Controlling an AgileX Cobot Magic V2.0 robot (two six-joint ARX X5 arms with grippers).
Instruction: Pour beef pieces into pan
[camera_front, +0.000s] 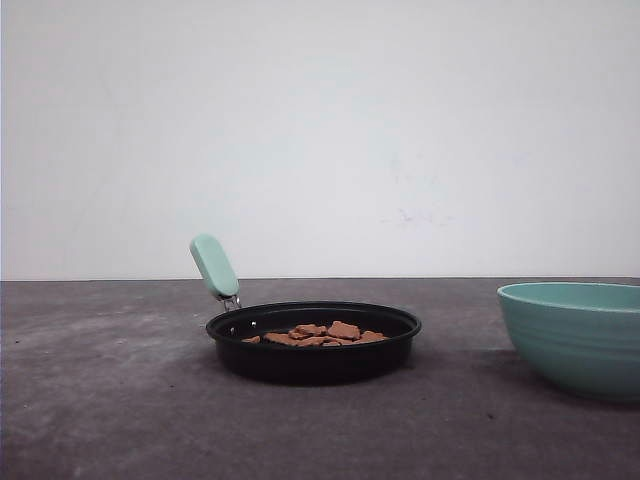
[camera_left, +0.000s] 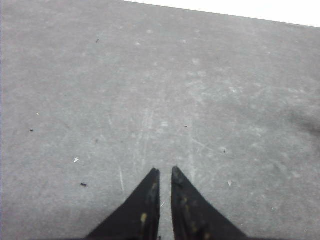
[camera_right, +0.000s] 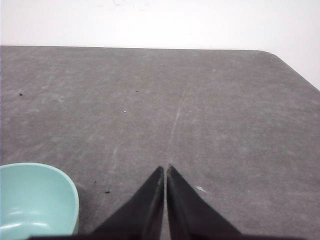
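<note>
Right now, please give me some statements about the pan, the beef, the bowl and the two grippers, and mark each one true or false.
1. The beef pieces lie inside the pan. True.
2. The bowl stands on the left of the pan. False: it stands on the right.
3. The right gripper holds the bowl. False: it is shut on nothing, above the bare table.
4. The left gripper holds nothing. True.
5. The pan's handle is red. False: it is pale mint green.

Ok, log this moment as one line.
beef pieces: in pan | bowl: upright on table, looks empty | left end effector: shut, holding nothing | right end effector: shut, holding nothing
</note>
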